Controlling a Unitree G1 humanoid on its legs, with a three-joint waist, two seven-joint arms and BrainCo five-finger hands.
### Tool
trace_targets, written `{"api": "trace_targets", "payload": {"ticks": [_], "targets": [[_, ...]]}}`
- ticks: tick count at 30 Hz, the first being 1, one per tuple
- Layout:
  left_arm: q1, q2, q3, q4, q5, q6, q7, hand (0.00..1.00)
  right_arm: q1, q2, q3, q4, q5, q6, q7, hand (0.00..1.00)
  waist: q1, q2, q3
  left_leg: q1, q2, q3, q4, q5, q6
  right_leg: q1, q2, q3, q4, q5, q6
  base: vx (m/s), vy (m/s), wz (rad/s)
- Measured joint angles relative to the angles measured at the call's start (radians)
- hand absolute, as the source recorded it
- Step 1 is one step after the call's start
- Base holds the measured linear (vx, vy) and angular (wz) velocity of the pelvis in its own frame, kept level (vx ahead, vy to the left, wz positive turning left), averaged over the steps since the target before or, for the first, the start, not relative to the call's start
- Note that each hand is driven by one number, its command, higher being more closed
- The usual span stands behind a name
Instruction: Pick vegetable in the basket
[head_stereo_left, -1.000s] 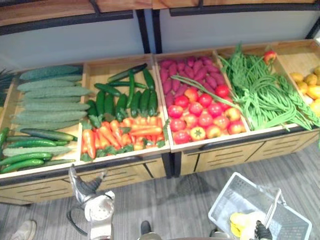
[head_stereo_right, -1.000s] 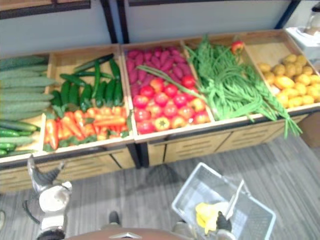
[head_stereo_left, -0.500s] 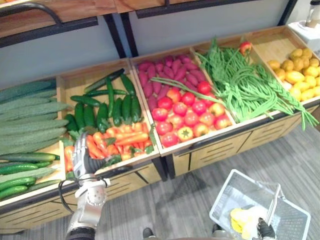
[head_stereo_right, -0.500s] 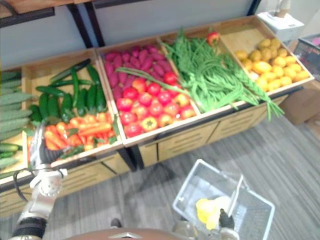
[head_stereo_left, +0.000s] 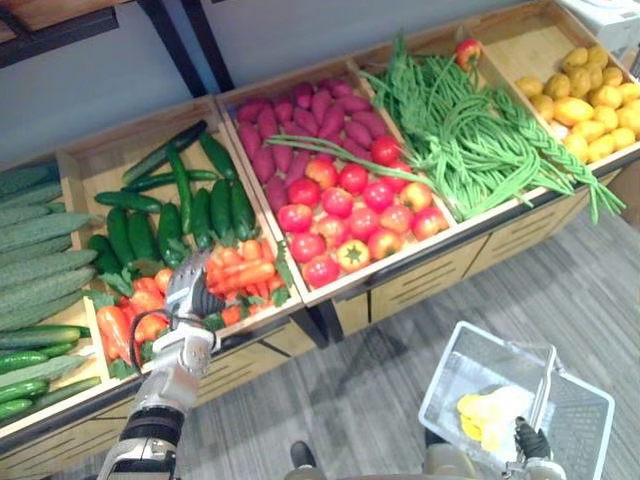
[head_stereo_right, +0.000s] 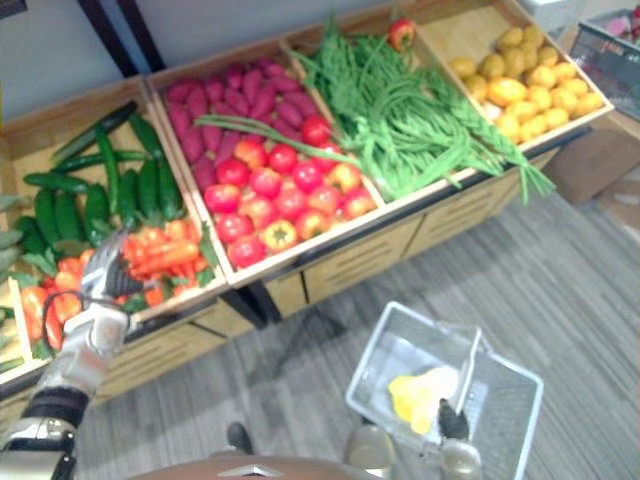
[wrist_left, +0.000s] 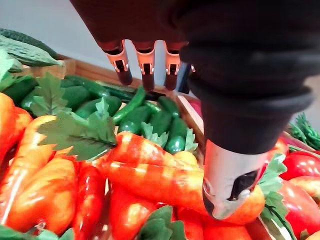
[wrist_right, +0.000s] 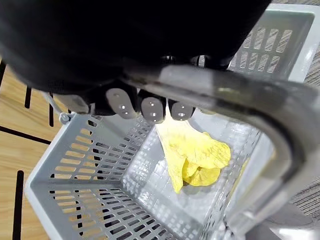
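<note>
Carrot, the vegetable I judge next for the basket: it lies in the orange heap at the front of the second bin from the left, not yet lifted.

Far left: pale cucumbers, untouched.

Next bin: dark green cucumbers at the back, the carrot heap in front. My left hand hovers over the heap's near edge. Its fingers are straight and side by side, held above the pile and holding nothing. The thumb hangs just beside the carrot's thick end; I cannot tell whether it touches.

Centre: red tomatoes, then green beans, both well apart from my hand.

Lower right, on the floor side: the basket, with a yellow item on its bottom. My right hand is curled round the handle.

To do the step well:
- Lower the left hand until fingers and thumb straddle one carrot across its middle.
- Choose a top one that lies free, so that leaves and neighbours do not come up with it.
- Close firmly, since the skin looks smooth and the shape tapers.
- Lift straight up before swinging right.
- Hold the basket level and open to the left.
</note>
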Motion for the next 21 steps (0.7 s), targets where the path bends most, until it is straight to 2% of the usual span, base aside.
{"api": "trace_targets", "payload": {"ticks": [12, 16, 21], "targets": [[-0.098, 0.0, -0.001, 0.047, 0.057, 0.091, -0.022, 0.0, 0.0, 0.001, 0.005, -0.046, -0.018, 0.003, 0.001, 1.0, 0.004, 0.0, 0.035, -0.017, 0.001, 0.001, 0.0, 0.0, 0.0, -0.019, -0.001, -0.001, 0.006, 0.001, 0.001, 0.0, 0.0, 0.0], [-0.133, 0.0, 0.0, 0.079, 0.062, 0.106, -0.048, 0.0, 0.001, 0.001, 0.021, -0.069, -0.019, 0.01, 0.002, 1.0, 0.007, 0.0, 0.043, -0.019, 0.002, 0.006, 0.0, 0.0, 0.0, -0.028, -0.001, 0.001, 0.015, 0.001, 0.001, 0.0, 0.002, -0.02], [-0.173, 0.0, 0.001, 0.079, 0.062, 0.113, -0.079, 0.0, 0.001, 0.001, 0.041, -0.107, -0.019, 0.012, 0.02, 1.0, 0.03, -0.003, 0.068, -0.041, 0.003, 0.025, 0.0, 0.002, 0.0, -0.067, 0.0, 0.009, 0.028, 0.008, 0.002, -0.01, 0.001, -0.06]]}}
